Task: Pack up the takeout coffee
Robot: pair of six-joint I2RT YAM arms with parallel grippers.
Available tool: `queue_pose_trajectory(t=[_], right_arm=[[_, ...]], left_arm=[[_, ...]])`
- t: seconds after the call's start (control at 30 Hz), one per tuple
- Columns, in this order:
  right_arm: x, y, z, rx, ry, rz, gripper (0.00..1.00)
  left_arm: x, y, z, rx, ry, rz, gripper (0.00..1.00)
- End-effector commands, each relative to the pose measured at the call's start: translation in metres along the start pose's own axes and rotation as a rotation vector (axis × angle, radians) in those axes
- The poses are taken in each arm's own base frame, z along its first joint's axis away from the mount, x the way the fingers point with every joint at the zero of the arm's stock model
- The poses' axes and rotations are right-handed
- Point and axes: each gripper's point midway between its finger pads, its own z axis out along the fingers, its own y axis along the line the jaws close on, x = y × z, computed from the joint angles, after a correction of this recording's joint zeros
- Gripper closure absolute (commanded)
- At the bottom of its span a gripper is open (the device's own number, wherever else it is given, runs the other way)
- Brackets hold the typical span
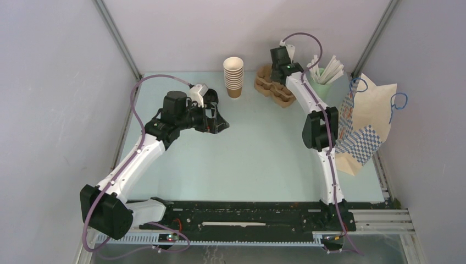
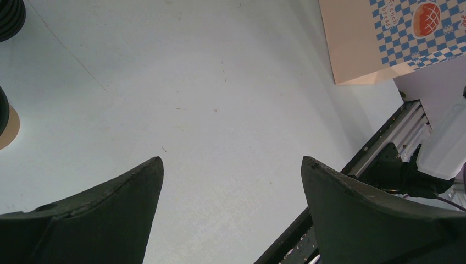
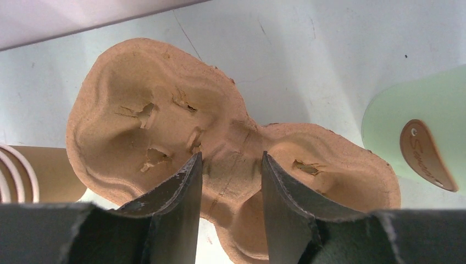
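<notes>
Hovering low over the cup tray (image 3: 165, 110), the right claw (image 3: 231, 157) has its jaws about half apart, with the tray's middle ridge standing between them. From where I stand I cannot tell whether the pads are pinching that ridge or only flanking it. Just left of the tray stand the empty kraft cups (image 1: 233, 77), nested in one upright stack that neither arm is touching. Just right of the tray sits the green cup (image 1: 321, 88) of straws. Further right of the tray, and nearer the arms' bases, the paper bag (image 1: 365, 126) stands. The left claw (image 1: 214, 118) hangs well left of the tray and nearer the bases, jaws wide apart and empty over the table (image 2: 220, 82).

My reading is that the tray is being fetched first. To do it well, I would seat the fingers deep on the ridge, centred between the two wells so the tray lifts level. Close firmly, but not so hard that the soft pulp tears. Lift straight up, since the stack and the straw cup sit close on either side.
</notes>
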Motion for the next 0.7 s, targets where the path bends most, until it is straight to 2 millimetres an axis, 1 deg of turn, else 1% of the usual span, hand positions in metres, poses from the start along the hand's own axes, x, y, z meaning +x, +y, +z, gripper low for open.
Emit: queue_pose_trajectory(t=[0.0,0.23,0.4,0.67], right_arm=[[-0.038,0.000,-0.034,-0.043,-0.064,0.042,1.00],[-0.036,-0.003,-0.039,-0.062,-0.042,0.023,1.00],[-0.039,-0.006,-0.044,-0.101,-0.040,0.029,1.00],[-0.044,-0.005,-0.052,-0.151,-0.050,0.022,1.00]], left_arm=[[0.004,-0.002,0.002,0.022,0.002,-0.008,0.00],[0.004,-0.002,0.003,0.025,0.002,-0.008,0.00],[0.003,-0.002,0.002,0.024,0.000,-0.008,0.00],[0.004,0.000,0.003,0.016,0.001,-0.007,0.00]])
